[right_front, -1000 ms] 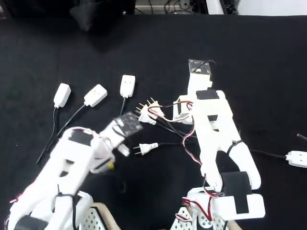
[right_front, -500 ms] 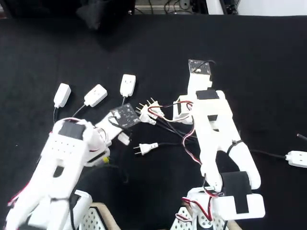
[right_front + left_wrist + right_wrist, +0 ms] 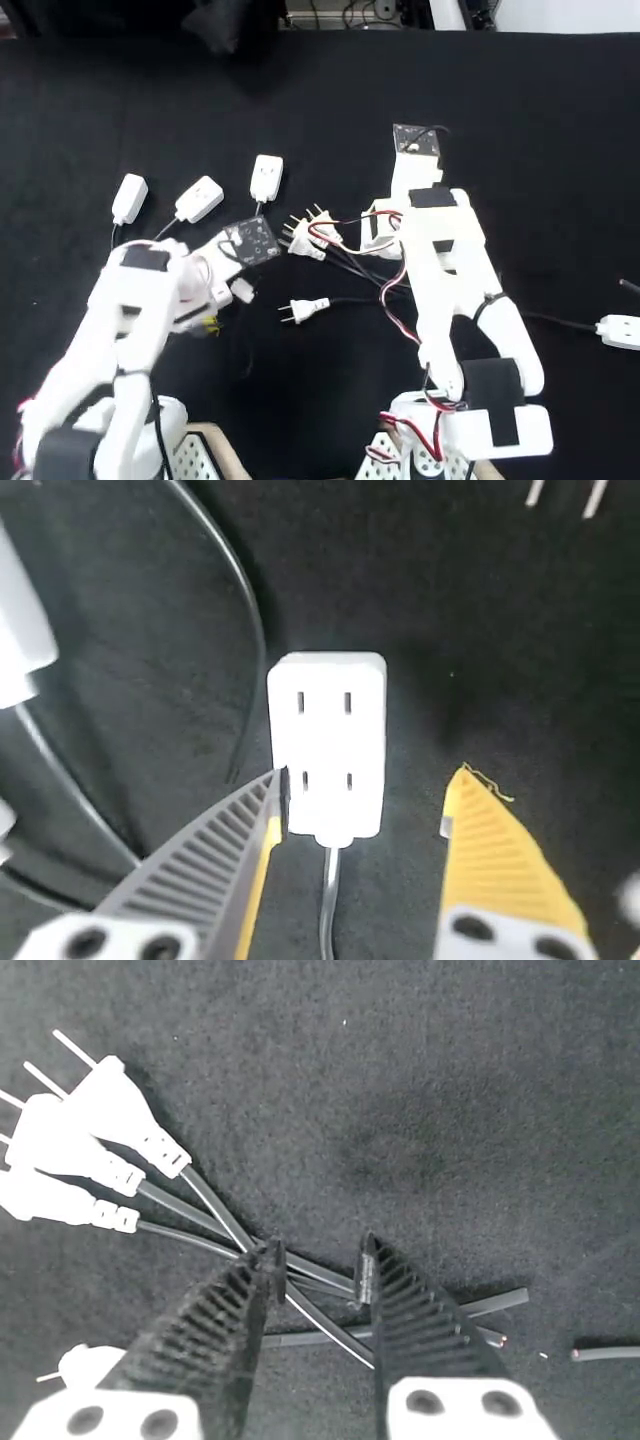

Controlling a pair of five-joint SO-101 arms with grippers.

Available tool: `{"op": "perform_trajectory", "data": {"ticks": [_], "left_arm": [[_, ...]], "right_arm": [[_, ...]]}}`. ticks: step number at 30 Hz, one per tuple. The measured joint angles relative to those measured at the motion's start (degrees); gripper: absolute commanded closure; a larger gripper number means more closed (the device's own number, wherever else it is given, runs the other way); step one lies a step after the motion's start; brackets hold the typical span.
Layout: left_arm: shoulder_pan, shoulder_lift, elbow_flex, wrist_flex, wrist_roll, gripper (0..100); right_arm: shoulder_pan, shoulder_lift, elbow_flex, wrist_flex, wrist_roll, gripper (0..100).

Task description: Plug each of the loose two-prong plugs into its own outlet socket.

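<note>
Three two-prong plugs [image 3: 85, 1150] lie bunched mid-table, with a fourth plug [image 3: 305, 310] loose just beside them. Right gripper [image 3: 318, 1250] is spread over their cables [image 3: 215, 1210]. Left gripper [image 3: 370, 778] is spread, straddling the outlet socket [image 3: 328, 745].

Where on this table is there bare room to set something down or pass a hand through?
The widest bare stretch is the far right of the table, between the right arm and the socket at the right edge. The far strip behind the three sockets is free too. The middle is crowded: plugs, cords and the left arm meet there.
</note>
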Motion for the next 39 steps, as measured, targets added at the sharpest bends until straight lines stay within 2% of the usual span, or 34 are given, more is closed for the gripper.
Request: {"op": "perform_trajectory", "data": {"ticks": [7, 18, 22, 26, 31, 36, 39], "left_arm": [[-0.2, 11.0, -5.9, -0.5, 0.0, 79], [-0.2, 11.4, -4.8, -0.6, 0.0, 79], [2.3, 10.6, -3.8, 2.1, 1.0, 79], [9.1, 5.3, -0.2, 4.6, 6.7, 79], [18.7, -7.9, 8.2, 5.2, 13.2, 79], [20.5, -20.4, 13.1, 12.2, 14.5, 76], [20.4, -25.8, 14.4, 12.7, 15.8, 72]], "right_arm": [[0.0, 0.0, 0.0, 0.0, 0.0, 87.1], [0.0, 0.0, 0.0, 0.0, 0.0, 87.1], [0.0, 0.0, 0.0, 0.0, 0.0, 87.1], [0.0, 0.0, 0.0, 0.0, 0.0, 87.1], [0.0, 0.0, 0.0, 0.0, 0.0, 87.1], [0.0, 0.0, 0.0, 0.0, 0.0, 87.4], [0.0, 0.0, 0.0, 0.0, 0.0, 87.4]]}}
